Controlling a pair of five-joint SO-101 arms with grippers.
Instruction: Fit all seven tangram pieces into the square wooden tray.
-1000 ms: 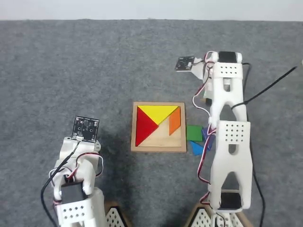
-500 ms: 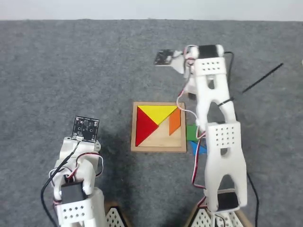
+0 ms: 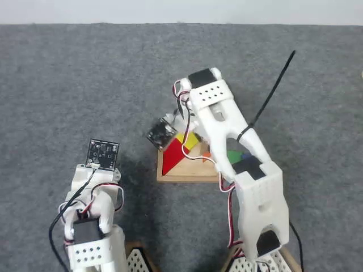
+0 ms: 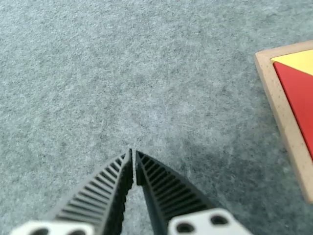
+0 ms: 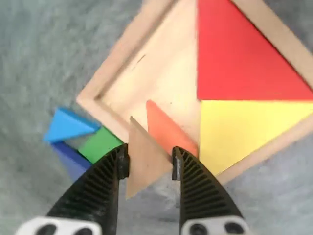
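A robotics lab bench — grey felt mat [image 3: 85, 68], left arm [image 3: 91, 238], right arm [image 3: 258, 192].

The left arm [image 3: 91, 252] and right arm [image 3: 258, 195] are white plastic shells dotted with small round holes, with black servos [image 3: 85, 231] and looping red, white and black wires [image 3: 182, 105]. The left gripper [image 4: 133, 152] and right gripper [image 5: 149, 151] have black ribbed fingers [image 5: 105, 181] on white bases.

A table [image 3: 85, 73] covered in grey felt-like cloth is shown, on which the square wooden tray [image 3: 187, 178] is laid, with a green piece [image 3: 232, 156], a light blue triangle [image 5: 66, 125] and a darker blue piece [image 5: 68, 159] clustered just beside it.
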